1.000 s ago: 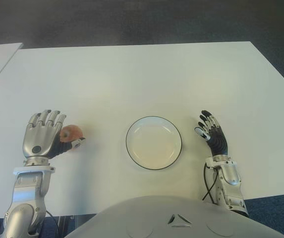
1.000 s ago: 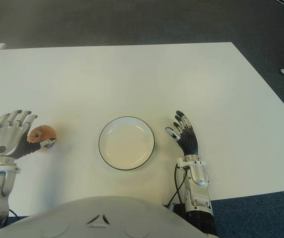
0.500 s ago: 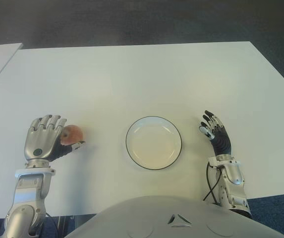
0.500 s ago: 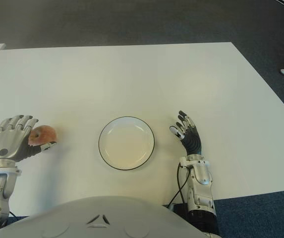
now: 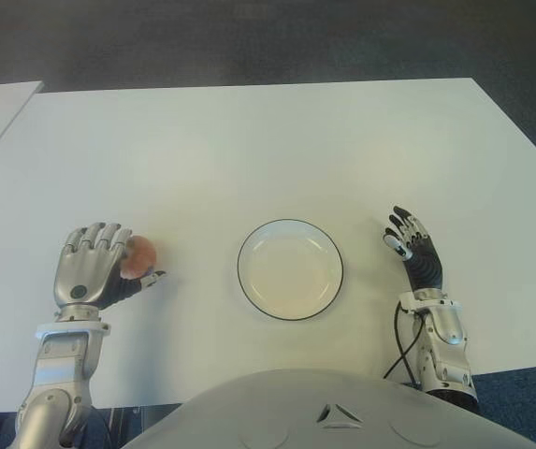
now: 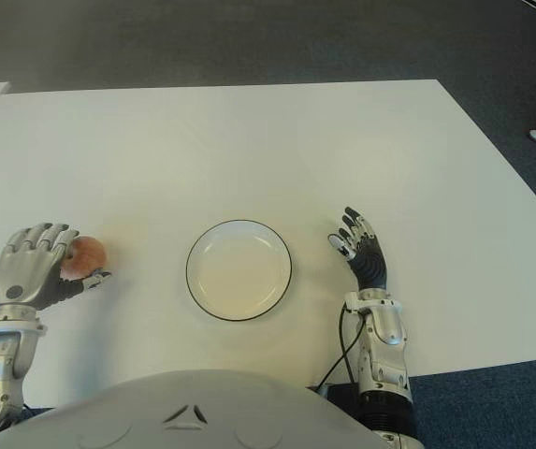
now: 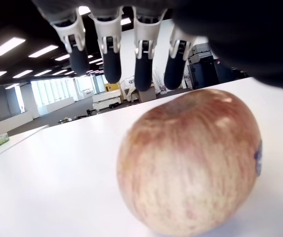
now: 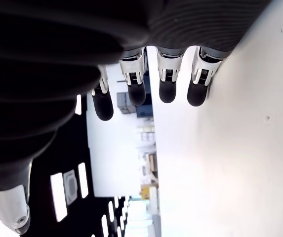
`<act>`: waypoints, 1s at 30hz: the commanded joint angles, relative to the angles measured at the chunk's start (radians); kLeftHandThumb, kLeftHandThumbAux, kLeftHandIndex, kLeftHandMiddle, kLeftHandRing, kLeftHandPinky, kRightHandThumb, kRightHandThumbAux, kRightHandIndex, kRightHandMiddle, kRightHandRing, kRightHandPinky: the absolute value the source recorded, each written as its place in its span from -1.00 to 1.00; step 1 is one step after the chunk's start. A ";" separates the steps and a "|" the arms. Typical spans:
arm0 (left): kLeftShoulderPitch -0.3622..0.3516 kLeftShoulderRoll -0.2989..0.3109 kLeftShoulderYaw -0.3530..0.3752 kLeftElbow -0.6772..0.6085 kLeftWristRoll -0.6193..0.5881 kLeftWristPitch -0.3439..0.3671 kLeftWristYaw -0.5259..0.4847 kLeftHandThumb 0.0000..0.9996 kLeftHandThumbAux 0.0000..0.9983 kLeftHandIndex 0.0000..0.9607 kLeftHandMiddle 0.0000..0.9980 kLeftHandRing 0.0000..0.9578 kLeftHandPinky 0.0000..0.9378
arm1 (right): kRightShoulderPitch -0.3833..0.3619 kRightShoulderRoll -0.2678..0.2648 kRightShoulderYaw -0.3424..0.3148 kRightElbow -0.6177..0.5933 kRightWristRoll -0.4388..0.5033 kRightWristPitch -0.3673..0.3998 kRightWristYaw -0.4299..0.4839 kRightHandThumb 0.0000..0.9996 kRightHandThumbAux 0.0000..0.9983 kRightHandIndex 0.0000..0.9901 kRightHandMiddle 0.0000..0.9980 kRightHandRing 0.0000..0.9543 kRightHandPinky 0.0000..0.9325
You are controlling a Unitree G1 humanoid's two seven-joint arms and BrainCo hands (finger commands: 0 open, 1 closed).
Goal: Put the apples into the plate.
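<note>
Robot torso fills the bottom centre of the eye views. Lower left: left hand (image 5: 88, 274) cupped around the apple (image 5: 137, 256), fingers pointing forward at its left side, thumb low beside it; in the wrist view the fingertips hover beside the fruit without pressing, so not a firm grip yet, and the apple sits on the tabletop (image 5: 249, 150). Lower right: right hand (image 5: 415, 254) empty, fingers spread, just right of the plate (image 5: 290, 269). Plate is centre frame, empty, black rim. Key relation: apple lies just right of the left palm, and the plate is further right along the same line, well apart from the apple. Left hand is plainly the nearer one. Next move probably calls for closing the fingers, then carrying right. Far tabletop bare; dark floor beyond.
</note>
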State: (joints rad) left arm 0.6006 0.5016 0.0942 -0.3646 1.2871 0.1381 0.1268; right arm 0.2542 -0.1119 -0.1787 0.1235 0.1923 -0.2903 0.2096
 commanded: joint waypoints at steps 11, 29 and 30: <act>-0.022 0.006 -0.066 0.070 0.001 0.012 0.040 -0.39 -0.45 -0.56 -0.64 -0.70 -0.68 | -0.023 -0.014 -0.015 0.030 0.012 0.003 0.014 -0.58 0.15 -0.73 -0.83 -0.88 -0.82; -0.118 0.032 -0.116 0.249 -0.053 0.013 0.075 -0.33 -0.46 -0.59 -0.63 -0.67 -0.61 | -0.044 -0.030 -0.041 0.071 0.008 -0.013 0.018 -0.65 0.20 -0.83 -0.90 -0.96 -0.93; -0.126 0.035 -0.119 0.266 -0.059 0.012 0.081 -0.32 -0.46 -0.59 -0.62 -0.67 -0.61 | -0.045 -0.031 -0.043 0.073 0.009 -0.013 0.019 -0.65 0.20 -0.83 -0.90 -0.96 -0.93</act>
State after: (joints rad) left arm 0.4801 0.5253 0.0012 -0.1549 1.2449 0.1560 0.2056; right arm 0.2147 -0.1412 -0.2172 0.1760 0.1933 -0.3008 0.2238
